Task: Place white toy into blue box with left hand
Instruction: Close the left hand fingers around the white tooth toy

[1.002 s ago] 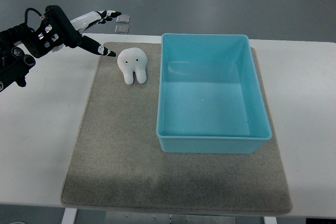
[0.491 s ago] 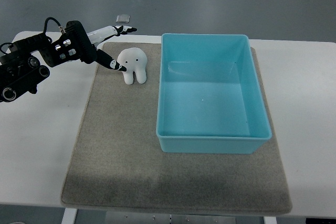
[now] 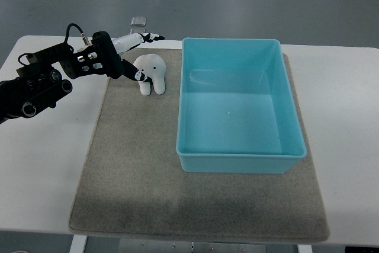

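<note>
The white tooth-shaped toy [image 3: 152, 73] lies on the grey mat [image 3: 136, 164], just left of the blue box [image 3: 238, 105]. My left hand [image 3: 137, 56] reaches in from the left and straddles the toy's top-left side. Its thumb tip touches the toy's left face, while the other fingers [image 3: 151, 38] stretch out above and behind it. The hand is spread and has not closed around the toy. The box is an empty, open rectangular bin on the mat's right half. My right arm does not show.
The mat covers most of the white table [image 3: 41, 164]. A small clear square object [image 3: 138, 22] lies beyond the table's far edge, behind the hand. The black forearm [image 3: 41, 84] lies over the table's left part.
My left arm has travelled right, from left of the toy to over it. The thumb now touches the toy, which has not moved.
</note>
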`<move>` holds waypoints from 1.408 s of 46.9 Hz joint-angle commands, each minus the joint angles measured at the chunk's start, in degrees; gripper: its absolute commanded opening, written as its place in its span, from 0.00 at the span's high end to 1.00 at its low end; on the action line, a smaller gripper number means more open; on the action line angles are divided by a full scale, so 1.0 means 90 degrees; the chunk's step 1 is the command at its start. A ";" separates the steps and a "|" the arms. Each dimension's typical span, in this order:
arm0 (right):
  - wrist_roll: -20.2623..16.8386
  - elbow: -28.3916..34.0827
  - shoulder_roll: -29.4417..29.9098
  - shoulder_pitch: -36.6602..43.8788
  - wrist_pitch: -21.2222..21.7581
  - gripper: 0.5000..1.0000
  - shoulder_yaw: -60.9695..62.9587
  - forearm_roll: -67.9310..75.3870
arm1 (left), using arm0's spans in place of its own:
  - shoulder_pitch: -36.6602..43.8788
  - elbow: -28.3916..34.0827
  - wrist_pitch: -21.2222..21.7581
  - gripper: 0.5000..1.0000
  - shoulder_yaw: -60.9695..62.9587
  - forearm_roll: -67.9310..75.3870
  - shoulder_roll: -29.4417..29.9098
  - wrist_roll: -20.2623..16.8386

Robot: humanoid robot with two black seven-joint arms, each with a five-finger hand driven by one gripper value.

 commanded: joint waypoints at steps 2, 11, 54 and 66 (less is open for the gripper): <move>0.0006 0.0000 0.0000 0.0000 -0.0001 0.13 0.0000 0.0000 | 0.0001 0.0118 0.0100 0.17 0.0000 0.0268 -0.0049 0.0000; -0.0004 0.0000 0.0000 0.0000 -0.0001 0.13 0.0000 0.0000 | 0.0001 0.0176 0.0277 0.21 0.0009 0.0435 -0.0098 -0.0010; -0.0004 0.0000 0.0000 0.0000 -0.0001 0.13 0.0000 0.0000 | -0.0009 0.0596 0.0316 0.82 0.0244 0.0581 -0.0498 -0.0196; -0.0004 0.0000 0.0000 0.0000 -0.0001 0.13 0.0000 0.0000 | -0.0087 0.0596 0.0345 1.00 0.0254 0.0621 -0.0469 -0.0245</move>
